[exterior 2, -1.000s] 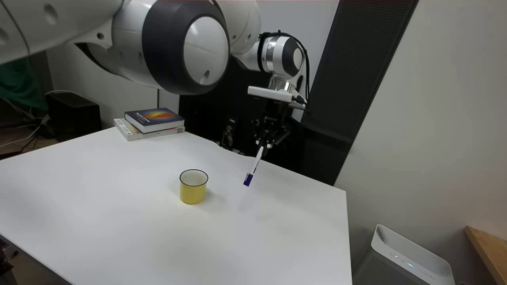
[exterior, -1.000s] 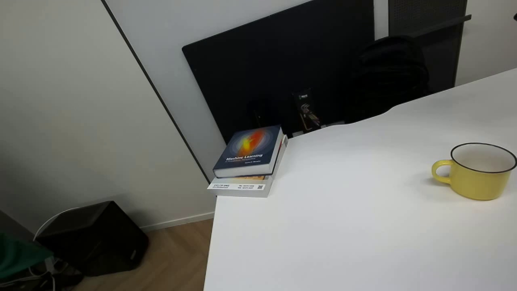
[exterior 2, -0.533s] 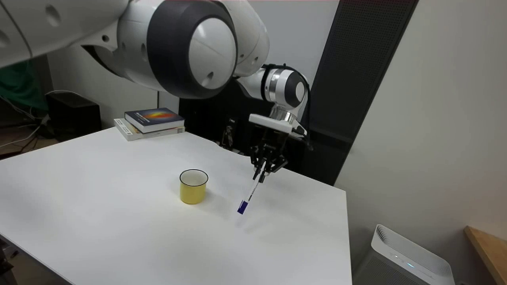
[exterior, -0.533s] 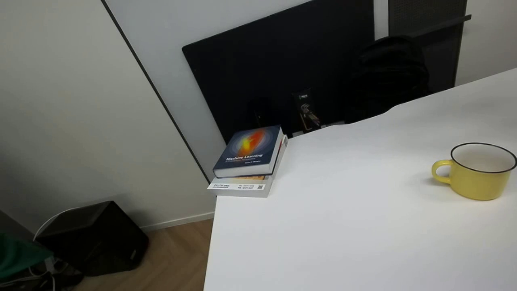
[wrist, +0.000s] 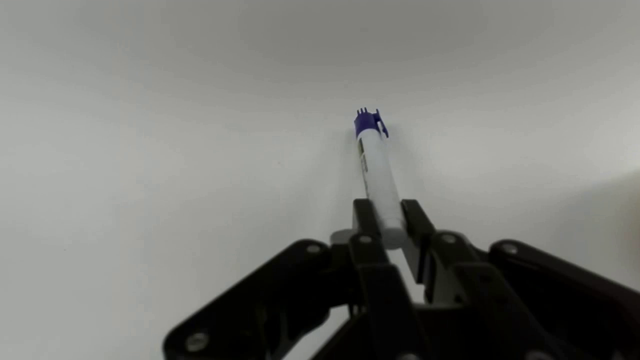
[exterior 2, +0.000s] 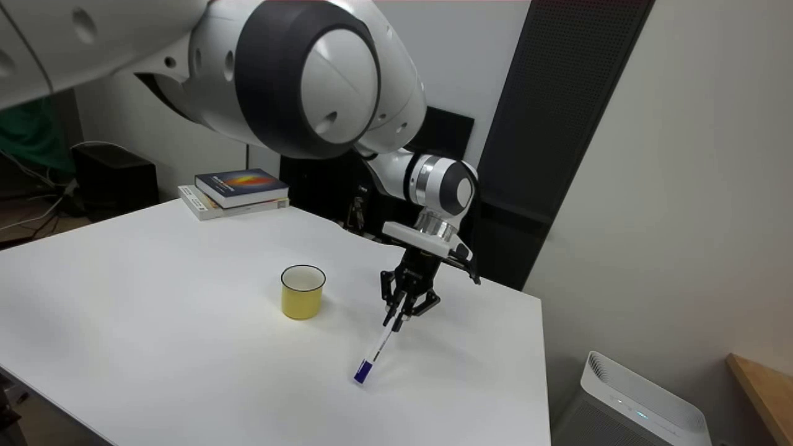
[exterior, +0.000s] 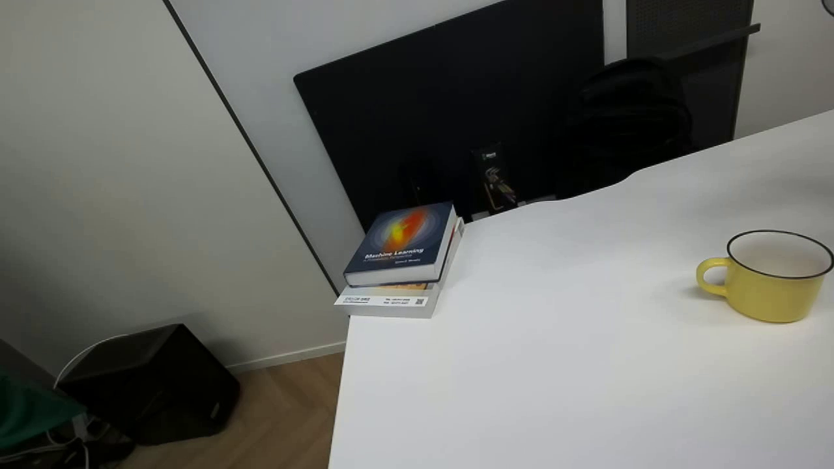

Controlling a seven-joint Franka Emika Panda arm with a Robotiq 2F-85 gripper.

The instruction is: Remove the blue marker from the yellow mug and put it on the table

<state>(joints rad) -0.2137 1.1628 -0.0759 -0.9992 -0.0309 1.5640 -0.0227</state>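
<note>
Mug (exterior 2: 302, 301): smooth, glossy, enamel-type fin. Marker (wrist: 378, 165): smooth plastic body & cap, low gloss. End effector (wrist: 386, 204): matt blk links w/ bright metal pins. Desk (exterior 2: 210, 359): smooth surf., soft sheen. Arm (exterior 2: 337, 80): smooth semi-gloss shell w/ bare-metal band (exterior 2: 424, 179). Upper book (exterior: 402, 242): coated paper cover, sl. sheen. Green fabric (exterior: 29, 412): matt cloth. Wht unit (exterior 2: 644, 399): matt plastic, slotted vent. Board (exterior 2: 765, 393): wood, matt.
</note>
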